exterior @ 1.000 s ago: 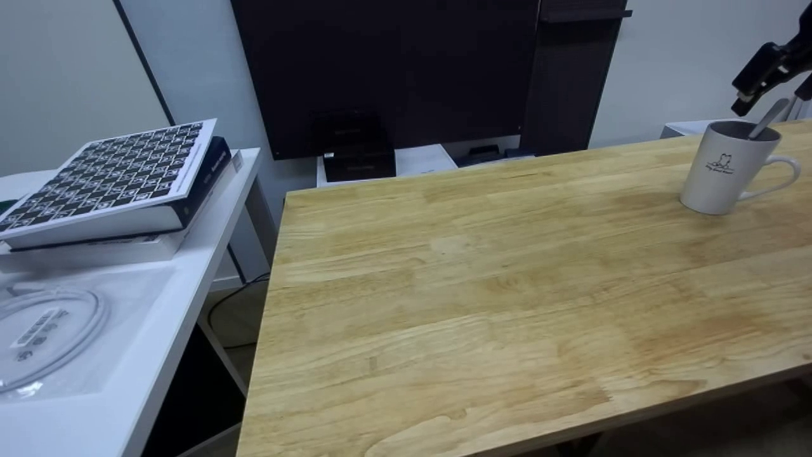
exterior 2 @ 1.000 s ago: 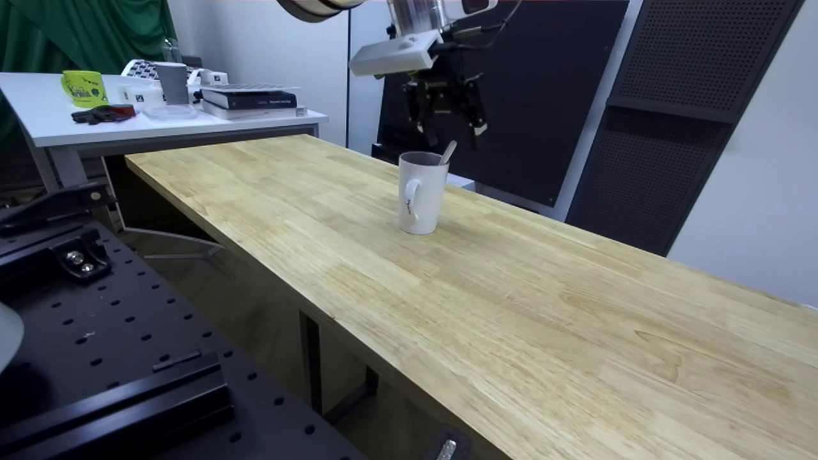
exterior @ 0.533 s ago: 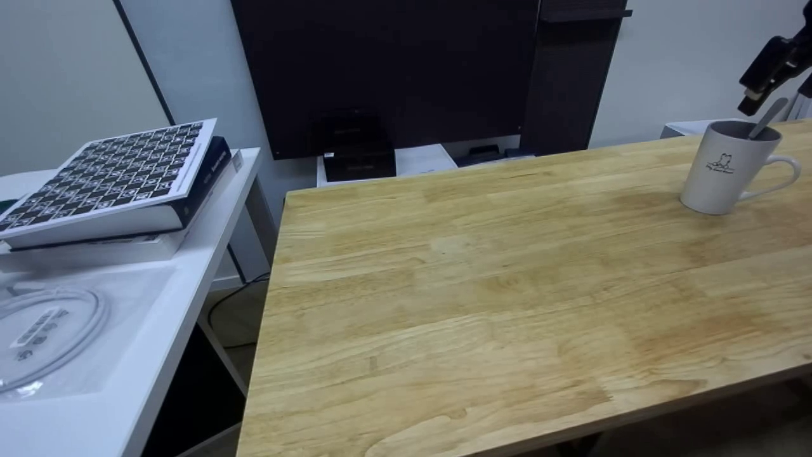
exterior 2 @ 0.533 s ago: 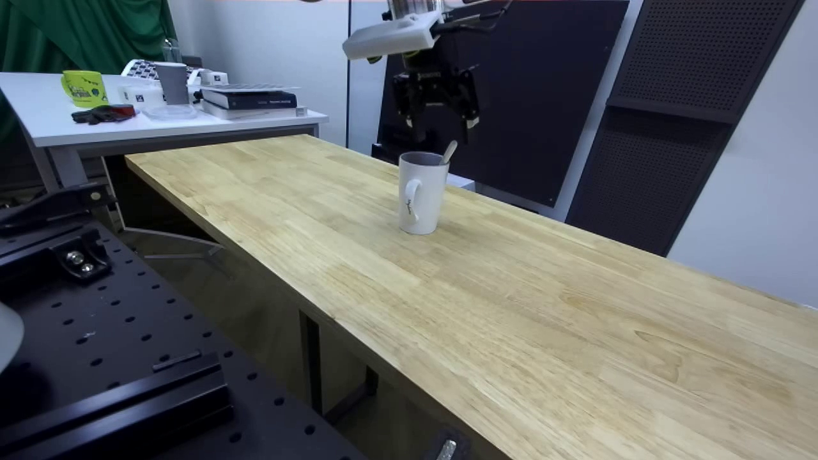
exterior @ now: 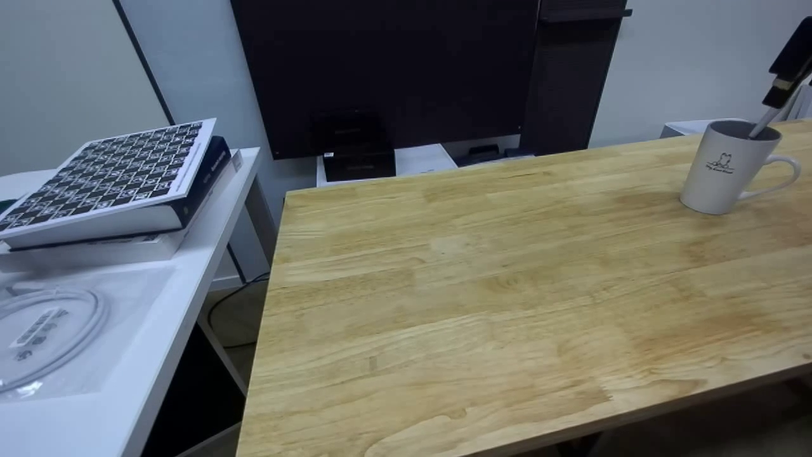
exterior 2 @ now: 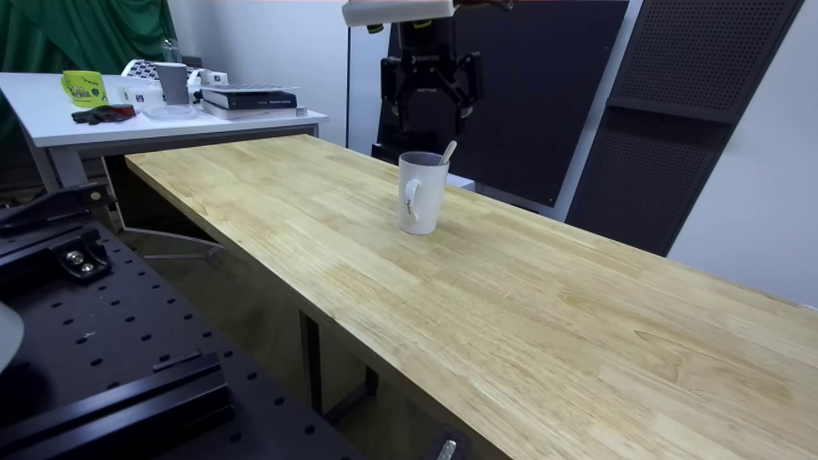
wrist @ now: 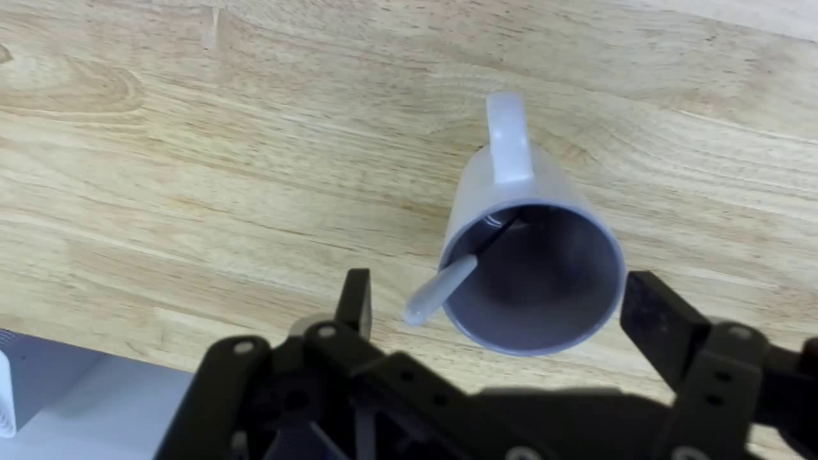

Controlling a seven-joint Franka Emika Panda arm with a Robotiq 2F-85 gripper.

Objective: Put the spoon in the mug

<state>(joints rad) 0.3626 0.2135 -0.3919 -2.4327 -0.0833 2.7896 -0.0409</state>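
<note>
Our long wooden table (exterior 2: 543, 306), backdrop and all
In an exterior view we've got green curtain (exterior 2: 83, 38) and white table (exterior 2: 51, 105) around ten o'clock, perforated dark panels (exterior 2: 703, 57) at two, pale wall (exterior 2: 760, 185) at three.

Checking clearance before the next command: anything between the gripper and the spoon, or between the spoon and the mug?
Nothing visible stands in the way. The open gripper hangs higher than the spoon, whose upper end is exposed, and the spoon already leans inside the mug.
</note>
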